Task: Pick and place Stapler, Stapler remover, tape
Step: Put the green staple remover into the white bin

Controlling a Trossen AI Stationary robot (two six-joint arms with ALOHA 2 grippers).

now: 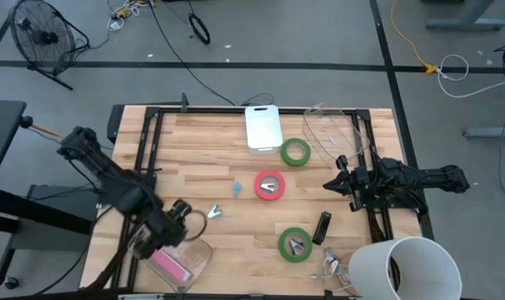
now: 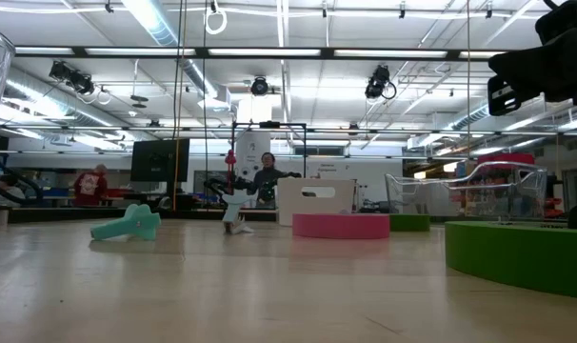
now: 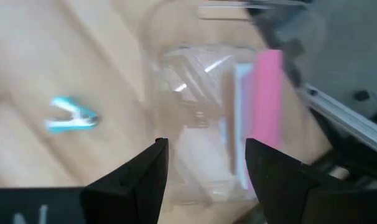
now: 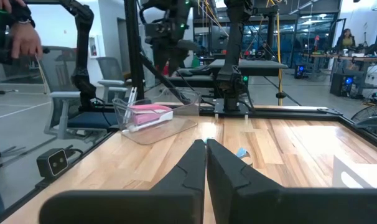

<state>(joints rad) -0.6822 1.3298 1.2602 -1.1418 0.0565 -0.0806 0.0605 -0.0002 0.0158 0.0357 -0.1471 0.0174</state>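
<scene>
A pink stapler (image 3: 266, 106) lies inside a clear plastic box (image 1: 176, 260) at the table's near left corner. My left gripper (image 3: 207, 144) is open and empty just above that box (image 3: 195, 112); it also shows in the high view (image 1: 173, 232). A small staple remover (image 1: 215, 212) lies on the wood beside it (image 3: 73, 115). Two green tape rolls (image 1: 296, 152) (image 1: 295, 243) and a red one (image 1: 270, 185) lie flat mid-table. My right gripper (image 1: 330, 184) is shut and empty at the right, above the table (image 4: 206, 144).
A white bin (image 1: 264, 127) and a clear box (image 1: 336, 133) stand at the far side. A black object (image 1: 322, 227), a small teal piece (image 1: 237, 190), metal bits (image 1: 332, 265) and a big white bucket (image 1: 402, 267) are also there. People show beyond the table.
</scene>
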